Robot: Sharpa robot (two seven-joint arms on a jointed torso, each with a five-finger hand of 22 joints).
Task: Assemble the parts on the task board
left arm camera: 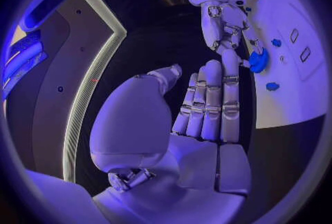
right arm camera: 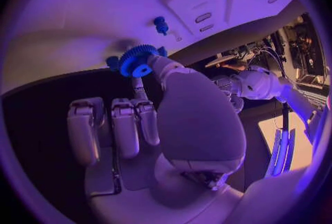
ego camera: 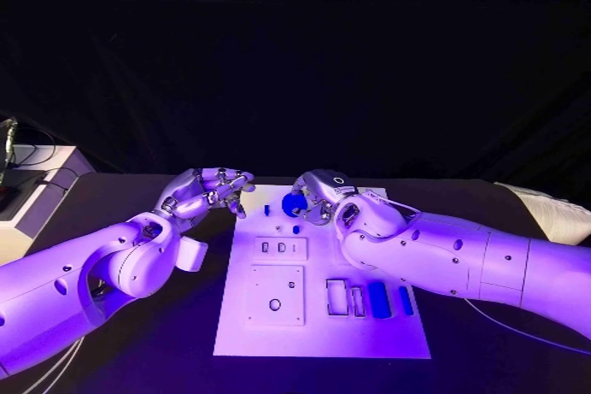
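The task board is laid mid-table. At its far edge a blue gear is pinched by the right hand (thumb against a fingertip, other fingers apart). Off the board's far left corner the left hand is held empty, fingers loosely curled.

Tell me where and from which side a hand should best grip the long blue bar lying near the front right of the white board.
Probably its two long sides, coming from straight above. The blue bar lies flat on the task board, a thinner blue piece close on one side and a slot on the other.
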